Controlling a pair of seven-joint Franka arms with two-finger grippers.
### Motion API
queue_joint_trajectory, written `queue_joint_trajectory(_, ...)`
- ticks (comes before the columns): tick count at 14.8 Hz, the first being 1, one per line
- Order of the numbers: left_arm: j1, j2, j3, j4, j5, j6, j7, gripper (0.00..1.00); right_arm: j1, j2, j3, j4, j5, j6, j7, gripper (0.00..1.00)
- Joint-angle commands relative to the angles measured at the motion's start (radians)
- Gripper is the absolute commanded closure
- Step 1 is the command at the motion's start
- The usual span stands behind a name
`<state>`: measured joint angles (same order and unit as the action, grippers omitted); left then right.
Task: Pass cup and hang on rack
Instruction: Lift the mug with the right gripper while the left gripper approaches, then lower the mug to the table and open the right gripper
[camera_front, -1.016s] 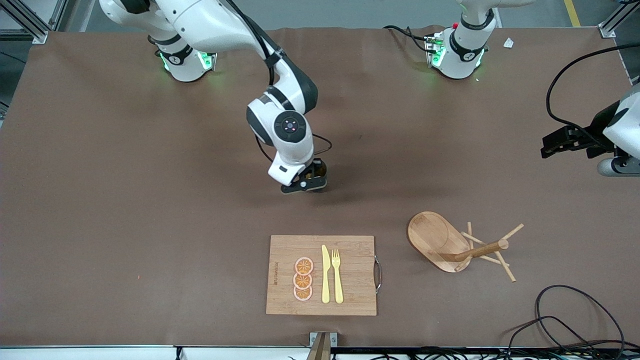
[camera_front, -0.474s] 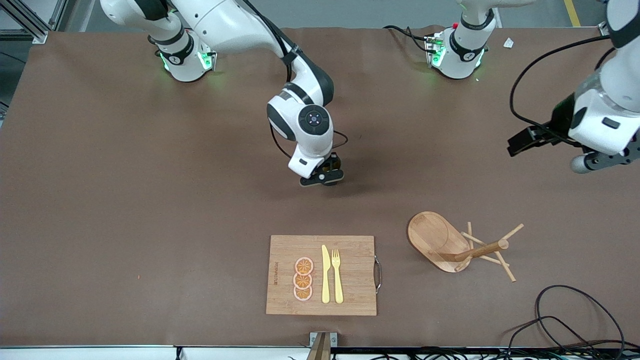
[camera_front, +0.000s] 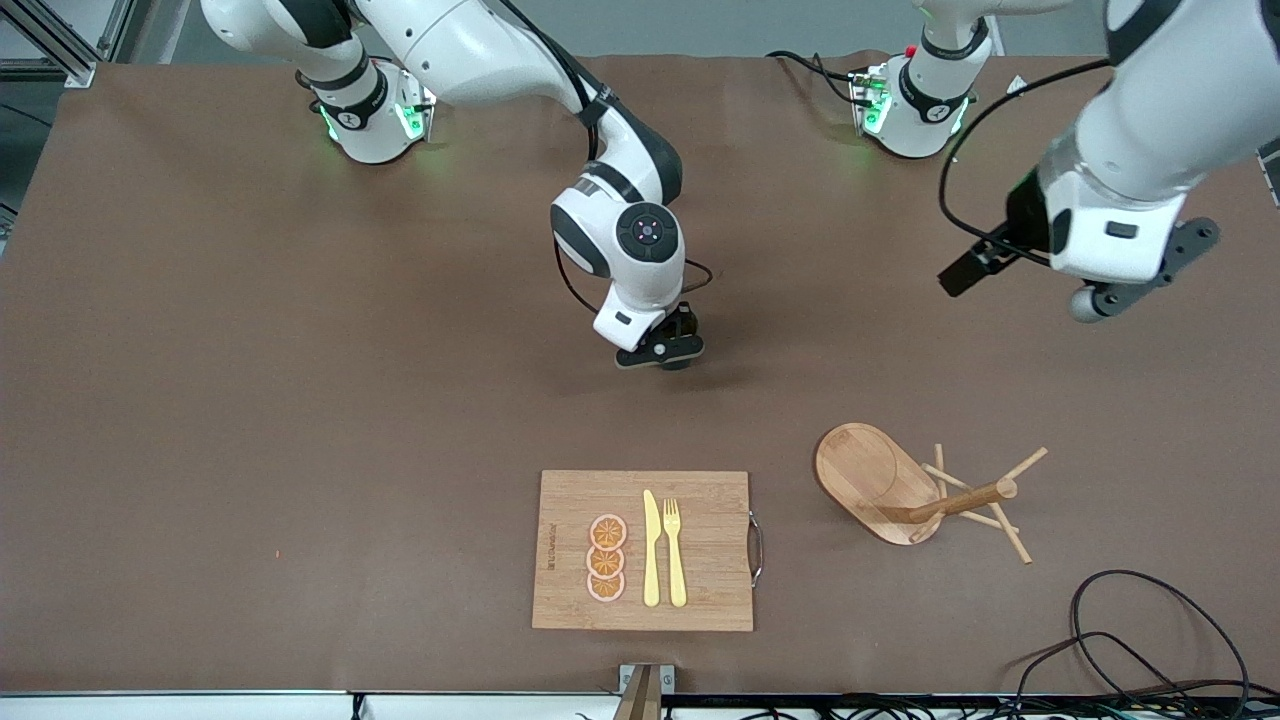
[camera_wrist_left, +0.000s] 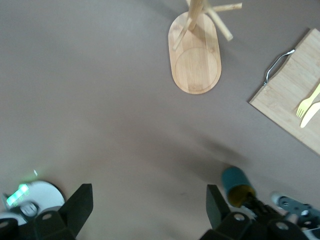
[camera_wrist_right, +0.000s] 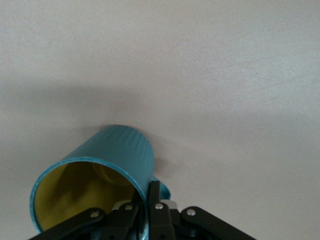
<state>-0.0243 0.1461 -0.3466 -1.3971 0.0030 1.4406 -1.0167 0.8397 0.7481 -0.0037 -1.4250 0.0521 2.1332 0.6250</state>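
Right wrist view: right gripper (camera_wrist_right: 145, 212) apparently pinches cup (camera_wrist_right: 107, 172) rim.

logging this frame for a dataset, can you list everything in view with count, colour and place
cup: 1, teal with yellow inside, held over the table's middle
rack: 1, light wood, standing toward the left arm's end
board: 1, bamboo with a metal handle, nearer the front camera than the cup
orange slices: 3, orange, on the board
knife: 1, yellow, on the board beside the slices
fork: 1, yellow, beside the knife
cables: black, at the table's corner by the rack
right claw: shut on the cup's rim
left claw: open, over bare table
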Motion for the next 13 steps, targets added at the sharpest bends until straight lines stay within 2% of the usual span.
queue_joint_trajectory(1,-0.028,0.001,-0.069,0.004,0.049,-0.014,-0.147,0.0,0.012,0.031,-0.007,0.034,0.0,-0.007,0.022,0.0)
queue_joint_trajectory(3,-0.1,0.009,-0.078,0.004,0.093,-0.014,-0.198,0.0,0.004,0.024,-0.006,0.051,0.009,-0.027,0.021,0.0)
queue_joint_trajectory(8,-0.207,0.032,-0.078,0.004,0.103,-0.014,-0.335,0.0,-0.039,-0.028,-0.001,0.08,0.034,-0.156,-0.002,0.0)
queue_joint_trajectory(10,-0.247,0.044,-0.08,0.004,0.133,-0.009,-0.396,0.0,-0.094,-0.102,-0.006,0.069,0.096,-0.232,-0.114,0.0)
queue_joint_trajectory(13,-0.316,0.07,-0.08,0.004,0.175,-0.009,-0.483,0.0,-0.226,-0.186,-0.013,0.064,0.098,-0.413,-0.188,0.0)
